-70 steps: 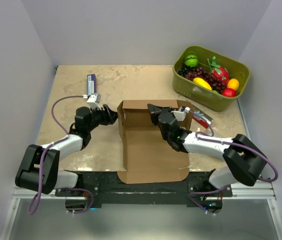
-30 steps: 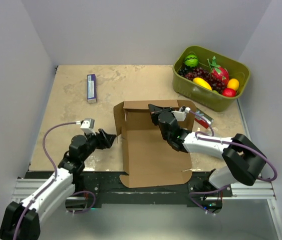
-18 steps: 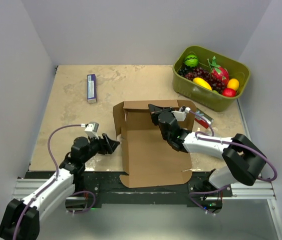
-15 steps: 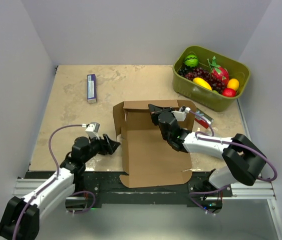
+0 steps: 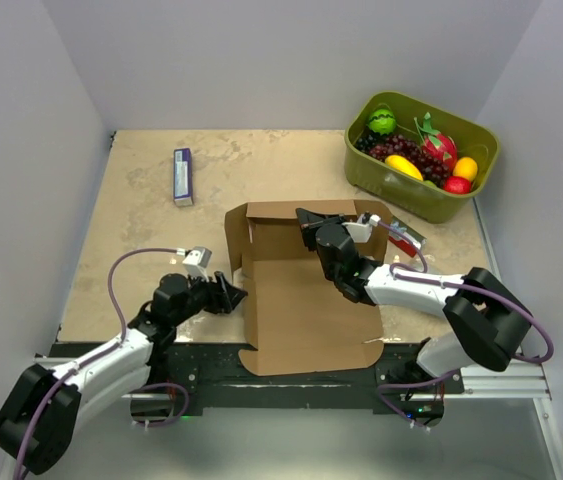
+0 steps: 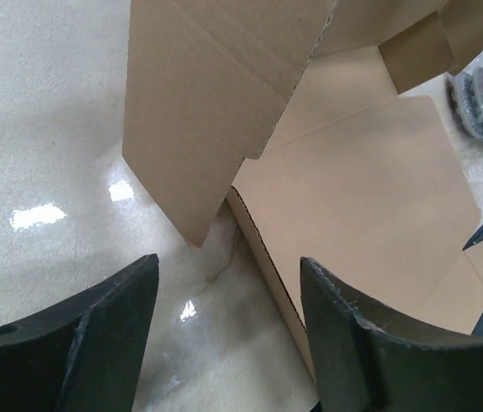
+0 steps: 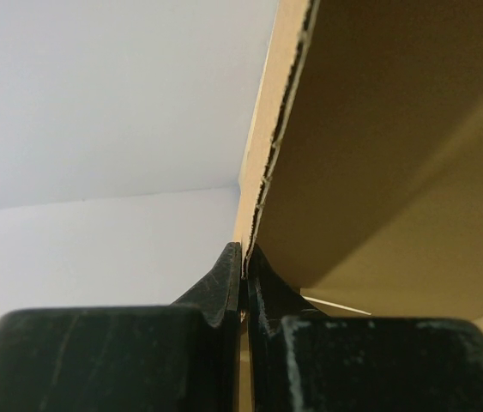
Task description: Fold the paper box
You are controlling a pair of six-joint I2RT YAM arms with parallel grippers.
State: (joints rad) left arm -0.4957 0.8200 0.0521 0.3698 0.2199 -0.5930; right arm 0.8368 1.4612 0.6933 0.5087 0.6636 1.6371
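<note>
The brown paper box (image 5: pixel 306 305) lies partly folded at the table's middle, its back wall and left flap raised. My right gripper (image 5: pixel 306 221) is shut on the top edge of that back wall; in the right wrist view the cardboard edge (image 7: pixel 262 163) runs up from between the shut fingertips (image 7: pixel 243 257). My left gripper (image 5: pixel 237 294) stands open low over the table at the box's left edge. In the left wrist view that edge of the box (image 6: pixel 353 189) and the raised flap (image 6: pixel 198 112) lie just ahead of the open gripper (image 6: pixel 228 300), untouched.
An olive-green bin (image 5: pixel 471 190) of fruit stands at the back right. A purple and white packet (image 5: pixel 182 176) lies at the back left. A red packet (image 5: pixel 404 238) lies beside the right arm. Grey walls close in three sides.
My left arm drew back from the box's upper left corner toward the front edge, then swung right to the box's left edge. The box's left flap shifted slightly left. The right gripper kept its hold.
</note>
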